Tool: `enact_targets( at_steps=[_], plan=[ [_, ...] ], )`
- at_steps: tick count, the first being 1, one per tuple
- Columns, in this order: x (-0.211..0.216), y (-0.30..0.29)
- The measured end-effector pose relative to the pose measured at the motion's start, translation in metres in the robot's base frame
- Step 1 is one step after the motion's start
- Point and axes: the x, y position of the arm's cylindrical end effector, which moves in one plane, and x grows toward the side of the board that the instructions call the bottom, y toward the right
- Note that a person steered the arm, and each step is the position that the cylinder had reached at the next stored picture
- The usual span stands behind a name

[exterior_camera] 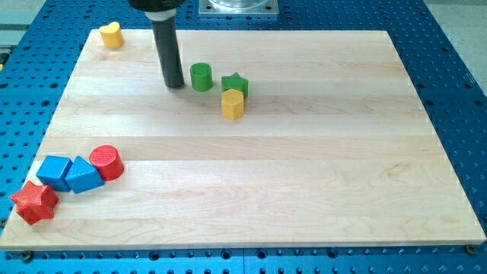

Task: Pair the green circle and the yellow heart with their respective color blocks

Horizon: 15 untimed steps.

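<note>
The green circle [201, 77] stands near the view's top centre, with the green star [235, 84] just to its right, a small gap between them. The yellow hexagon [233, 104] sits right below the green star, touching or nearly touching it. The yellow heart [112, 35] lies alone at the board's top left corner. My tip [174, 84] rests on the board just left of the green circle, a narrow gap between them.
At the view's bottom left sit a red circle [107, 162], two blue blocks [55, 172] [83, 175] and a red star [33, 202] near the board's edge. The wooden board [304, 175] lies on a blue perforated table.
</note>
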Motion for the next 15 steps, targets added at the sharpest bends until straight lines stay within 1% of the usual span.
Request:
enact_targets(
  at_steps=[1,2,3,4,6,7,8,9,10,11,12,13,14,15],
  plan=[
    [-0.006,0.028],
    [0.003,0.065],
    [0.003,-0.032],
    [-0.008,-0.145],
    [-0.131,-0.153],
    [-0.129,-0.148],
    [-0.088,-0.098],
    [-0.077,-0.077],
    [-0.098,-0.109],
    [-0.123,-0.041],
    [-0.108,0.006],
    [-0.035,0.015],
    [0.017,0.018],
    [-0.016,-0.011]
  ],
)
